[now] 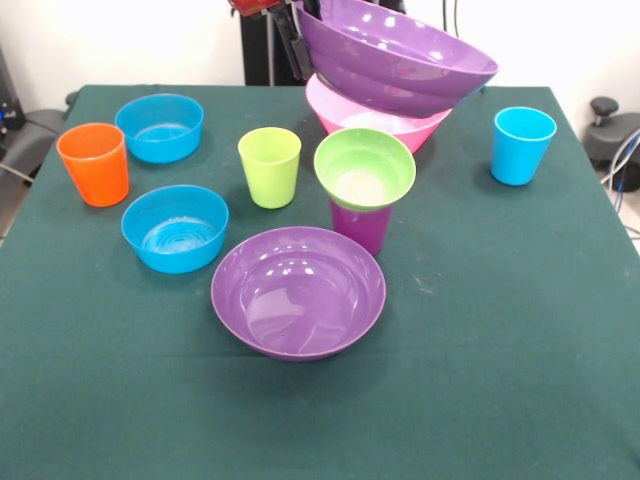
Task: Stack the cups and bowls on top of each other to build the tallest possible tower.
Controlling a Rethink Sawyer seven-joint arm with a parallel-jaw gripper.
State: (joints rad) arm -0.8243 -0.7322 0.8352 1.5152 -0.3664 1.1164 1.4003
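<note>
Front view: fingers [297, 45] clamped on rim of tilted purple bowl [400, 55] held above pink bowl [375, 122]; carry over green bowl [365, 167] seated on purple cup [360, 225] mid-counter [500, 350], level, centre, lower gently before release.

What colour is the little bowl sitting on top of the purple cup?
Green. The small bowl rests on the purple cup, seen best in the front view.

Red arm [255, 6] segment at top edge; black gripper [296, 45] fingers below; black pedestal column.
</note>
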